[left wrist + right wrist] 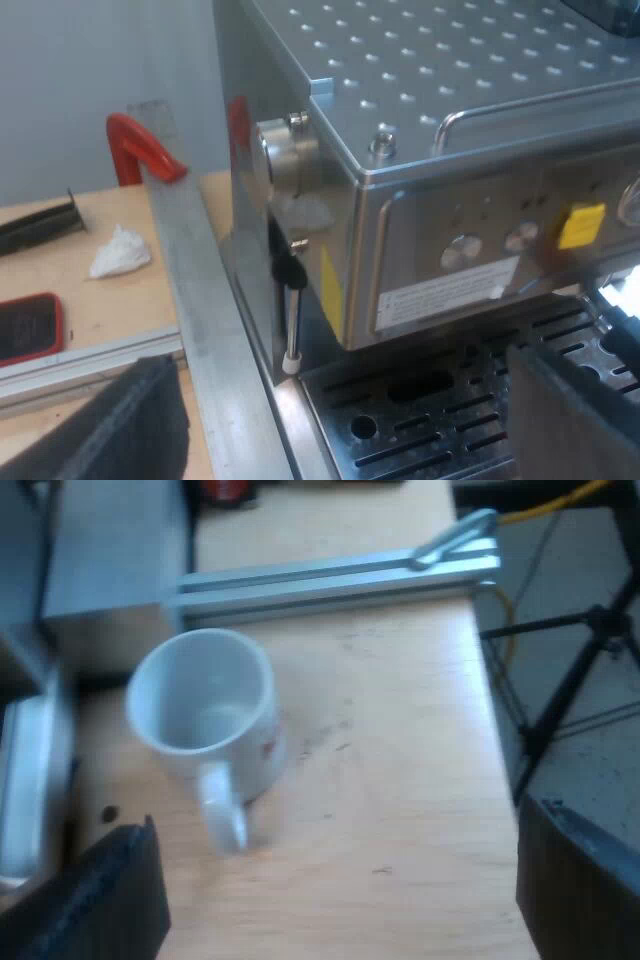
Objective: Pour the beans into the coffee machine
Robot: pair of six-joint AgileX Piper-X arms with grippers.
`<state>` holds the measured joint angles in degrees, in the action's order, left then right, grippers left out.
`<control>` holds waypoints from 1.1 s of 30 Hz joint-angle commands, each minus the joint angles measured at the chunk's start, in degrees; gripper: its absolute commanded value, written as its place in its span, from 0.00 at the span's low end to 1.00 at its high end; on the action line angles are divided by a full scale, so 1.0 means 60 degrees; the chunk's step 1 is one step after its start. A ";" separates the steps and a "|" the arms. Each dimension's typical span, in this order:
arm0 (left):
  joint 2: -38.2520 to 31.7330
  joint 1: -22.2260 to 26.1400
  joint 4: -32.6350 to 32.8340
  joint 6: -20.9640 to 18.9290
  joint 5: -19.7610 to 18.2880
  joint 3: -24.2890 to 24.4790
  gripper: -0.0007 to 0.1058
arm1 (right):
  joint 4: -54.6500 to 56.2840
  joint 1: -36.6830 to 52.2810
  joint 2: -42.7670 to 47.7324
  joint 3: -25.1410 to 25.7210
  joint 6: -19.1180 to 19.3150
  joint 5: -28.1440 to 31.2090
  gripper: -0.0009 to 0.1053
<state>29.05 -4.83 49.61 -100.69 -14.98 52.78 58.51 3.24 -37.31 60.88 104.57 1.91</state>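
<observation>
Wooden table (400, 780) carries a white mug (205, 695) with an unreadable red mark (268, 745), below our right gripper (345, 870), fingers wide apart. Our left gripper (340, 400), also wide, faces the front of the espresso machine (420, 120), where we cannot read the white label (450, 295) near a yellow sticker (581, 225).

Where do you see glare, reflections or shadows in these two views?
Left wrist view: the steel side of the espresso machine mirrors the red clamp, and glare sits above the drip tray. Right wrist view: even light, the mug casts a faint shadow on the table.
</observation>
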 commanded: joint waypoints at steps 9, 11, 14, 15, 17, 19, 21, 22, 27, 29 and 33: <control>-0.1580 -0.0029 -0.0038 0.0044 0.0122 0.0070 0.66 | 0.0083 0.0073 0.2000 0.0096 0.0839 -0.0435 0.71; -0.1959 -0.0029 -0.0038 0.0044 0.0356 0.0070 0.66 | 0.0083 0.0053 0.2687 0.0096 0.0817 -0.0435 0.71; -0.2524 -0.0029 0.0005 0.0044 0.0769 0.0070 0.66 | 0.0187 0.0053 0.3323 0.0096 0.0724 -0.0435 0.71; -0.2707 -0.0029 0.0091 0.0044 0.0977 0.0070 0.66 | 0.0278 0.0053 0.3509 0.0096 0.0635 -0.0435 0.71; -0.3040 -0.0029 0.0461 0.0112 0.1225 0.0070 0.66 | 0.0514 0.0053 0.3836 0.0096 0.0530 -0.0435 0.71; -0.3277 -0.0029 0.0908 0.0123 0.1336 0.0032 0.66 | 0.0766 0.0053 0.4187 0.0069 0.0532 -0.0435 0.71; -0.3641 -0.0029 0.1475 0.0119 0.1335 -0.0136 0.66 | 0.0793 0.0053 0.4468 -0.0048 0.0532 -0.0435 0.71; -0.3713 -0.0029 0.1571 0.0119 0.1335 -0.0173 0.66 | 0.0790 0.0053 0.4558 -0.0071 0.0532 -0.0435 0.71; -0.4826 -0.0029 0.2774 0.0119 0.1458 -0.0690 0.66 | 0.0794 0.0053 0.5995 -0.1047 0.0162 -0.0435 0.71; -0.5245 -0.0029 0.3139 0.0119 0.1552 -0.0787 0.66 | 0.0765 0.0053 0.6393 -0.1319 0.0022 -0.0435 0.71; -0.6232 -0.0029 0.4124 0.0119 0.1748 -0.1090 0.66 | 0.1100 0.0012 0.6688 -0.1747 -0.0039 -0.0319 0.71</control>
<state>-0.80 -4.83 72.37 -99.86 -5.27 46.85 64.35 3.47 0.35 50.27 104.40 0.00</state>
